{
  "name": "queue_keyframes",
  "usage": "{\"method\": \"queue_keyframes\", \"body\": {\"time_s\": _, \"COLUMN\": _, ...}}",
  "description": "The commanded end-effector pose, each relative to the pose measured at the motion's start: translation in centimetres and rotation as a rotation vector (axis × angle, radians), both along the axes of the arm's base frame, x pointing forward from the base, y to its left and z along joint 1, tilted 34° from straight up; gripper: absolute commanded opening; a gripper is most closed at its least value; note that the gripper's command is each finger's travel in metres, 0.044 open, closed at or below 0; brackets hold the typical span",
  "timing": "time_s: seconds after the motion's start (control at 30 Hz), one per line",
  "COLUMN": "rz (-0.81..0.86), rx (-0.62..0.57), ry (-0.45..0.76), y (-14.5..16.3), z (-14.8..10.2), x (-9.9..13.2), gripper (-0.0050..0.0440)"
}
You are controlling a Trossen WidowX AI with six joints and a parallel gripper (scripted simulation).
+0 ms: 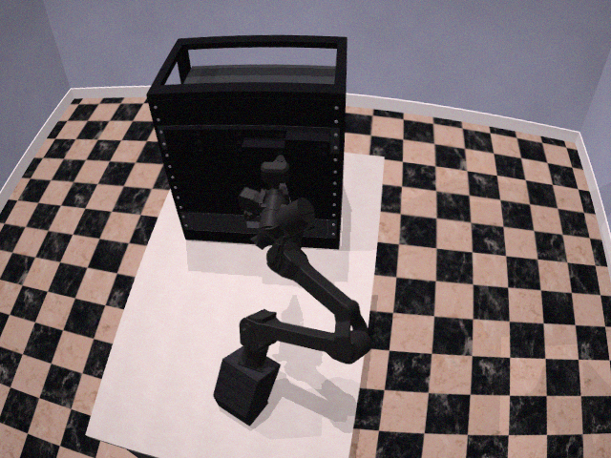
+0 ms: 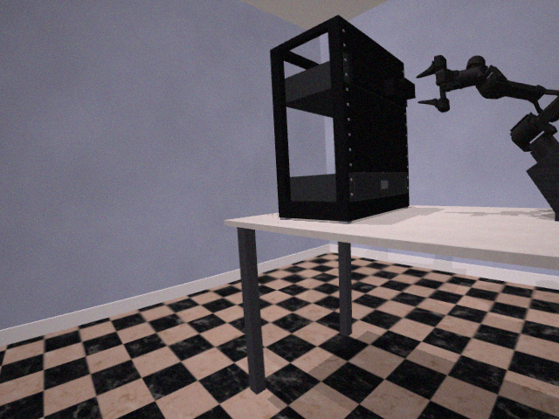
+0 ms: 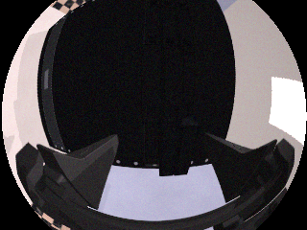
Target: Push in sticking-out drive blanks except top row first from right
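The black rack (image 1: 249, 148) stands on the white table, its dark front facing my arm; it also shows in the side view (image 2: 342, 121). One drive blank (image 1: 263, 142) sticks out of the top row near the middle, and in the side view it juts from the front face (image 2: 408, 87). The other blanks are too dark to tell apart. My gripper (image 2: 426, 87) is open and empty, level with that blank and a short gap in front of it. In the wrist view the fingers frame the rack front (image 3: 141, 71).
The white table (image 1: 237, 315) carries the rack at its far end and my arm's base (image 1: 243, 386) at its near end. The table edge runs close to the rack's left side. A checkered floor lies around the table.
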State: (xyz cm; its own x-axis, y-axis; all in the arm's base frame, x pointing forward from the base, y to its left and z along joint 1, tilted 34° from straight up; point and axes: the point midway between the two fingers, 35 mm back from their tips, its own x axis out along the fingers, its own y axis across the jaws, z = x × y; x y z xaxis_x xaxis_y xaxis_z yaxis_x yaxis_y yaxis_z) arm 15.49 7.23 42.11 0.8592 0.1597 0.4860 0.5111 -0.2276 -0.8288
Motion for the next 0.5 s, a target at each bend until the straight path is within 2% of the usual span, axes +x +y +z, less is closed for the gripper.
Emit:
{"method": "queue_keyframes", "body": {"time_s": 0.0, "rz": 0.009, "rx": 0.010, "ry": -0.009, "y": -0.8, "z": 0.9, "x": -0.2, "gripper": 0.0440}}
{"method": "queue_keyframes", "body": {"time_s": 0.47, "rz": 0.009, "rx": 0.010, "ry": -0.009, "y": -2.7, "z": 2.1, "x": -0.4, "gripper": 0.0440}}
